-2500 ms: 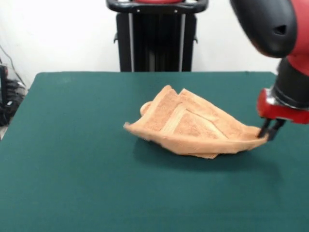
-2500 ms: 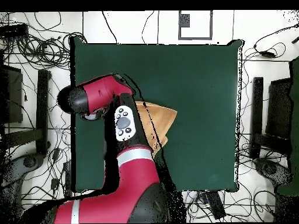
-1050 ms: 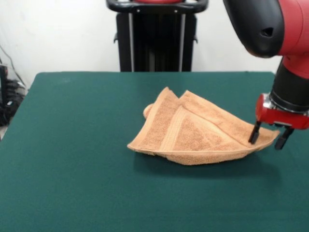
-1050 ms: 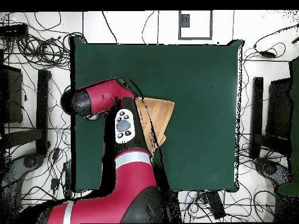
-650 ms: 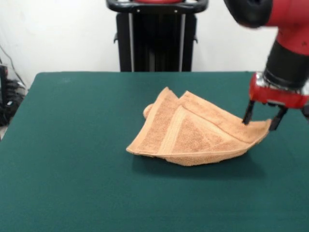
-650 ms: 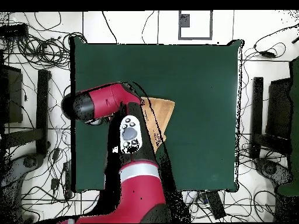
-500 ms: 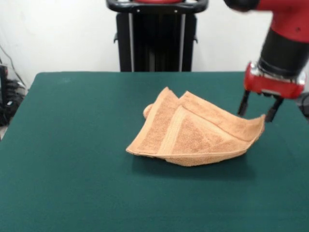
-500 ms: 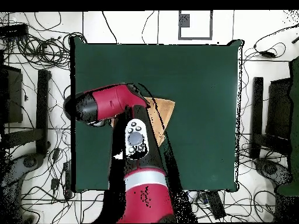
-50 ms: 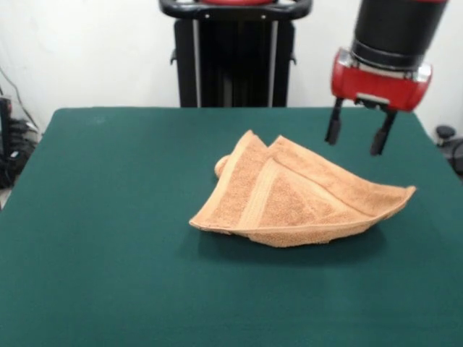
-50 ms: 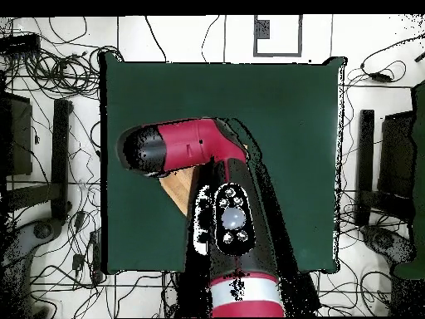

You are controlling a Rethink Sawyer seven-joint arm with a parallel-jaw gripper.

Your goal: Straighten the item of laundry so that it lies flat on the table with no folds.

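Front view: light-orange terry-cloth towel (image 9: 293, 196) folded, rumpled, centre-right on dark green felt table (image 9: 101, 238). Red-black gripper (image 9: 357, 134) upper right, above towel, jaws apart, empty.
Overhead view: arm covers most of towel (image 10: 177, 187); gripper hidden.

At the upper right of the front view, a black cylindrical wrist ends in a glossy red collar, from which the gripper (image 9: 357, 133) extends two thin black fingers (image 9: 333, 126). The overhead view shows a red arm (image 10: 187, 144) with a black rounded cap, a black link carrying a grey button cluster, and a white band near the bottom edge.
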